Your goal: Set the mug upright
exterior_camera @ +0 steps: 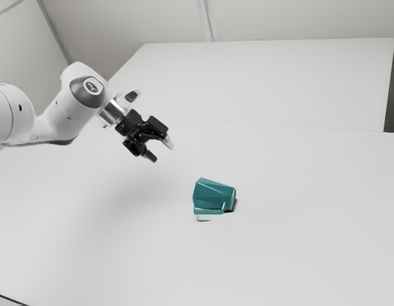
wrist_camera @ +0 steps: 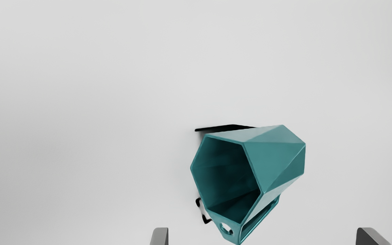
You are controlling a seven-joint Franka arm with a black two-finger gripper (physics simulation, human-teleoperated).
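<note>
The mug (exterior_camera: pixel 213 194) lay on its side on the table (exterior_camera: pixel 299 255), apart from the gripper (exterior_camera: pixel 161 152) and farther toward the exterior view's right. Its long axis ran mostly across that view, with the wide mouth (wrist_camera: pixel 223 173) toward the exterior view's left and the narrower base (exterior_camera: pixel 231 199) toward its right. The handle (exterior_camera: pixel 210 211) was on the side nearer that view's lower edge. The jaws stood wide apart with nothing gripped. The exterior view gave the mug's outer side and the arm (exterior_camera: pixel 57 118) reaching in; the wrist view looked into the mouth and showed a small round hole in the handle. Inside the mug, teal walls darkened with depth.
</note>
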